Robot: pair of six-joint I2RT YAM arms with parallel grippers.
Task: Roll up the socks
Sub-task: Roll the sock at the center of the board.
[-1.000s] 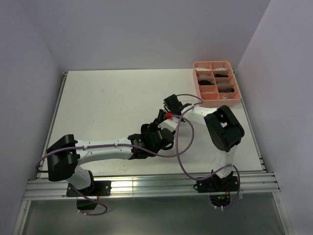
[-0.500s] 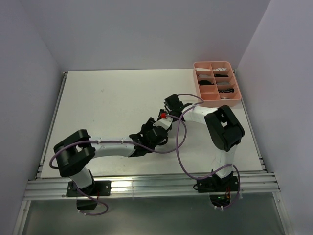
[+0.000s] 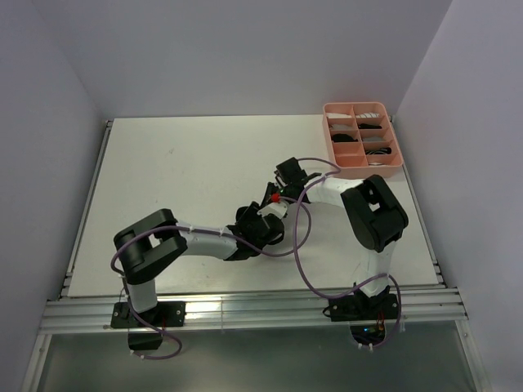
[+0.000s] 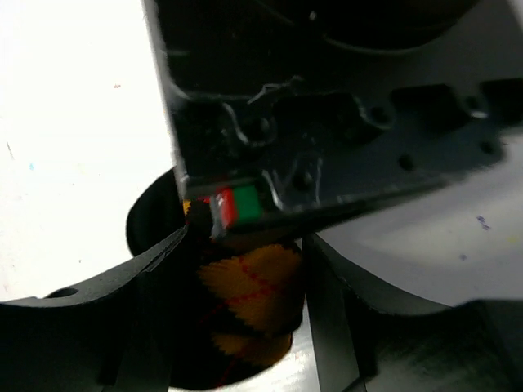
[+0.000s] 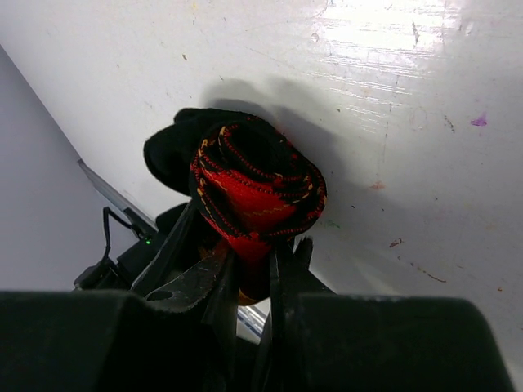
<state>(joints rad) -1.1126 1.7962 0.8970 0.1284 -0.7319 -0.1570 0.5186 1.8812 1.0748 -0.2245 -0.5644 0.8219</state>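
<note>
The argyle sock (image 5: 253, 184) is wound up into a tight round roll, black with red and yellow lines showing at its end. It sits over the middle of the bench (image 3: 180, 180), well away from the pink tray (image 3: 368, 170) and closer to the arms than the tray is.

The right pincer (image 5: 249, 269) is almost closed and pinches the edge of the roll. The left pincer (image 4: 245, 273) is about half open, with one finger on each side of the sock. The sock fills the gap, and I cannot tell if it is being squeezed.

I think the rolling of this sock is nearly done. Next, the roll must stay tight so it does not pop open, maybe on its way to the pink tray.
</note>
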